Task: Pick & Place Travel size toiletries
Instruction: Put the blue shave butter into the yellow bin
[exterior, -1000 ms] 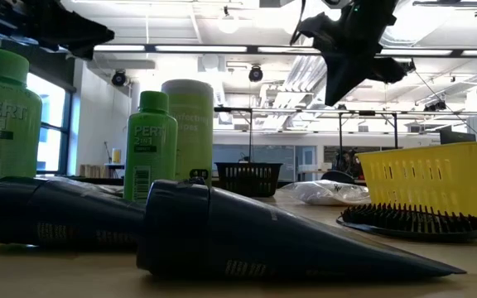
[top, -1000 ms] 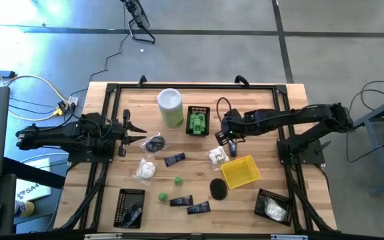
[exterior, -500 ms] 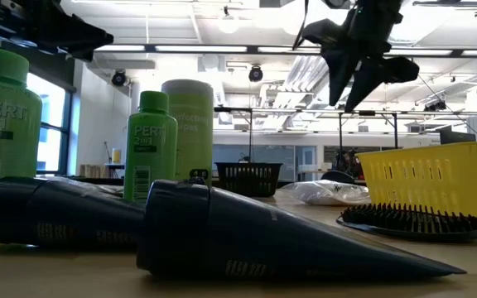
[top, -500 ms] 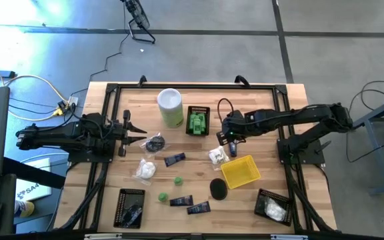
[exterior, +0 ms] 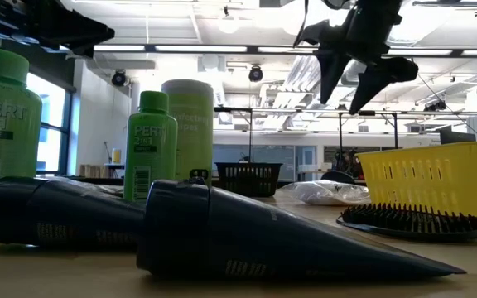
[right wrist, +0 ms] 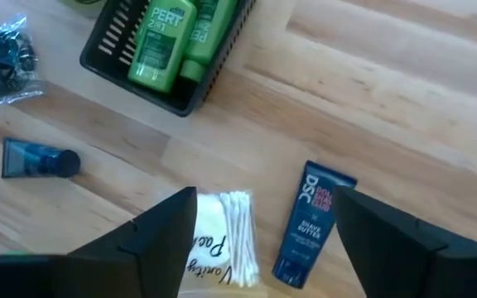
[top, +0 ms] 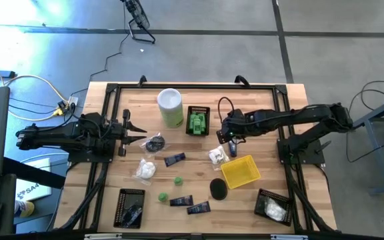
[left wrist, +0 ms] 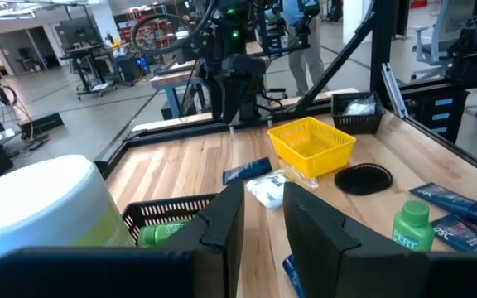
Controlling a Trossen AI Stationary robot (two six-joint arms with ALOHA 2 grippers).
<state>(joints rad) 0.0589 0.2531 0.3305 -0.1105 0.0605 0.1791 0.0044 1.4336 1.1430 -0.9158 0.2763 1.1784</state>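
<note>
The toiletries lie spread over the wooden table: navy tubes (top: 175, 159) (top: 189, 204), loose green bottles (top: 177, 181), white packets (top: 145, 170) and a dark round brush (top: 219, 188). My right gripper (right wrist: 265, 199) hangs open above the table, pointing steeply down. Below its fingers lie a navy tube (right wrist: 309, 223) and a packet of cotton swabs (right wrist: 230, 236), both untouched. In the low view this gripper (exterior: 344, 103) shows high up, with nothing between its fingers. My left gripper (top: 142, 133) waits level at the table's left with a narrow, empty gap between its fingers (left wrist: 222, 219).
A black basket (top: 199, 121) holding green bottles stands beside a tall white-and-green canister (top: 170, 107). A yellow basket (top: 241, 171) sits just nearward of my right gripper. Black baskets stand at the near left (top: 130, 208) and near right (top: 273, 205). A dark bag (top: 155, 143) lies by my left gripper.
My right gripper has opened from shut to wide and rolled a little about its own axis, staying at the same place above the table. Nothing on the table has moved.
</note>
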